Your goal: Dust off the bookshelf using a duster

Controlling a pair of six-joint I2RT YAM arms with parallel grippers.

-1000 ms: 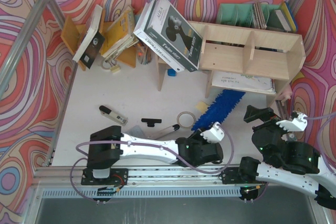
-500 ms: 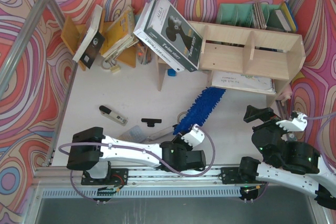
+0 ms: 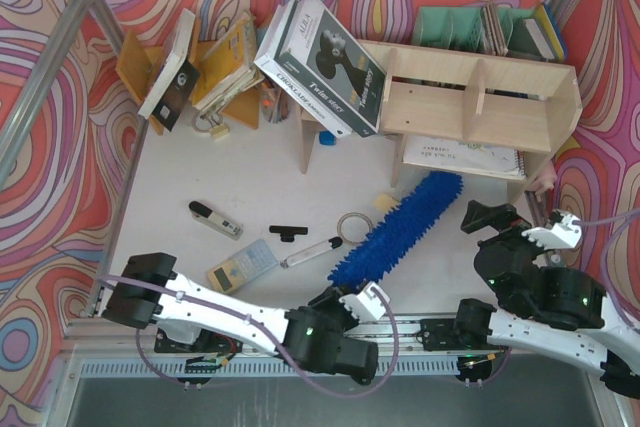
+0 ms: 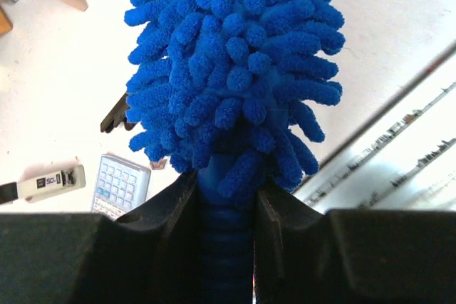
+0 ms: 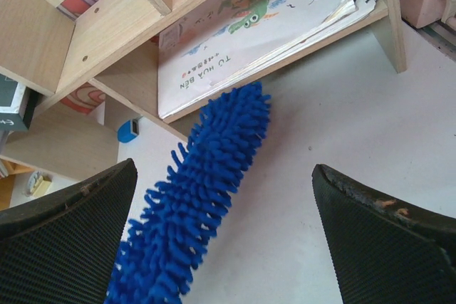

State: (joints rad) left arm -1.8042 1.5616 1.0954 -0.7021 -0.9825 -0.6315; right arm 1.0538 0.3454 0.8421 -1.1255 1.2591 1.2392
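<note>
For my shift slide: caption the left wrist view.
Left gripper shut on the duster by its handle, strands spread above the table.

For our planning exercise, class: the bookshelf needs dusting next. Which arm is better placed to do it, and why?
Left. The left gripper is shut on the handle of the duster, its fluffy head pointing toward the bookshelf. The right gripper is open and empty.
</note>
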